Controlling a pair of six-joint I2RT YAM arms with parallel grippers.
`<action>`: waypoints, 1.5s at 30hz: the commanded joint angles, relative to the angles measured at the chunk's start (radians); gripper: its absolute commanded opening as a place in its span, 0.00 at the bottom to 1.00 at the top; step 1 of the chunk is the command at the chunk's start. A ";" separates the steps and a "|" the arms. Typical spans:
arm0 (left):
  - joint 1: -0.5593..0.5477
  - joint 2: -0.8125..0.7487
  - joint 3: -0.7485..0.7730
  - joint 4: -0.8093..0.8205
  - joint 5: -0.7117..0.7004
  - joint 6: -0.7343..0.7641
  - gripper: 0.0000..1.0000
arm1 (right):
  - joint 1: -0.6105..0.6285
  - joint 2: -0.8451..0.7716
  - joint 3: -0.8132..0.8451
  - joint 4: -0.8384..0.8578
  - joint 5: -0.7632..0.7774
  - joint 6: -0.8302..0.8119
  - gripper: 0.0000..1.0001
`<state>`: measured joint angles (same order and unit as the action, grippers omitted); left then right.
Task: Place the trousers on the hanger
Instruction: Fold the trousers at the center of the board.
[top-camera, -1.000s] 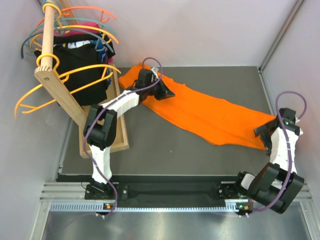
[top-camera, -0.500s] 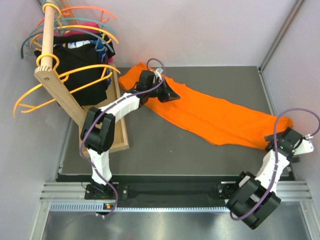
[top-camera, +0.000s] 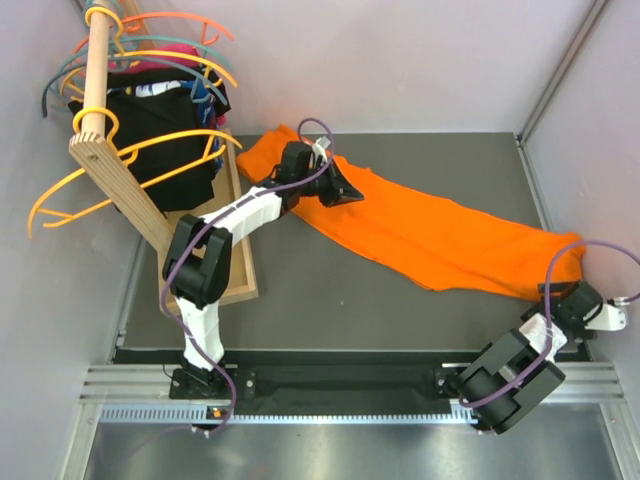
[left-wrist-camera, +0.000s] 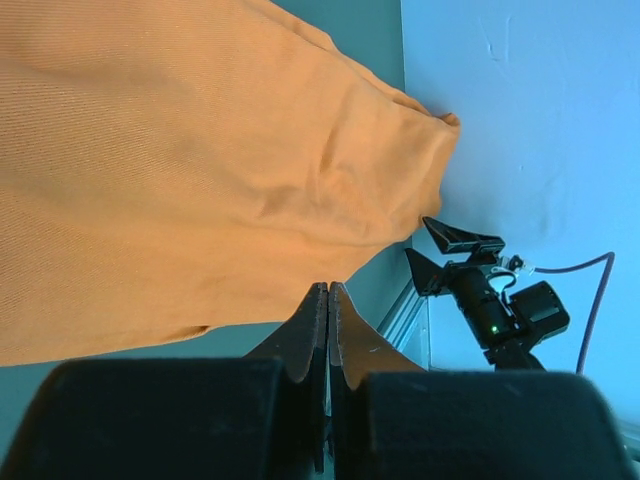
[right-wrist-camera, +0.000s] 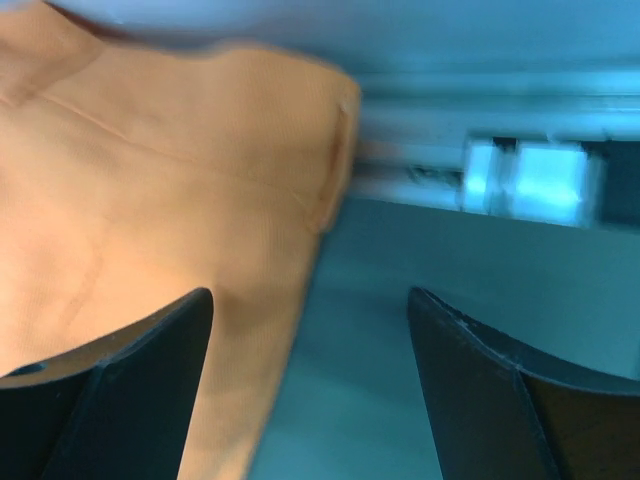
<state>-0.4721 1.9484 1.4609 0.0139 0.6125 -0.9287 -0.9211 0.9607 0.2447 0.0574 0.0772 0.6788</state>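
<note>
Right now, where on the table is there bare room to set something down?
Widest: the mat near of the trousers, between the rack base and right arm. Also the far right corner beyond the trousers. Crowded: the far left, around the rack, black garments and left arm.

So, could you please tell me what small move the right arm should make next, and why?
Probably ease the right gripper forward a little and close it on the trousers. Its jaws stand open with nothing held, the leg end's edge lies just ahead between them, and the left gripper sits shut over the far, waist end.
</note>
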 joint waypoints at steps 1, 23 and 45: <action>0.001 0.009 0.009 0.009 0.006 0.027 0.00 | -0.015 0.067 -0.028 0.209 -0.040 0.030 0.79; 0.010 0.027 0.026 -0.051 0.010 0.053 0.00 | -0.050 0.280 0.094 0.242 -0.252 -0.058 0.12; -0.106 0.082 0.243 -0.278 -0.192 0.137 0.00 | 0.280 -0.028 0.663 -0.497 -0.096 -0.076 0.00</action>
<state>-0.5129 2.0125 1.5902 -0.2104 0.4984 -0.8261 -0.6601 0.9939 0.8089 -0.3244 -0.0765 0.6201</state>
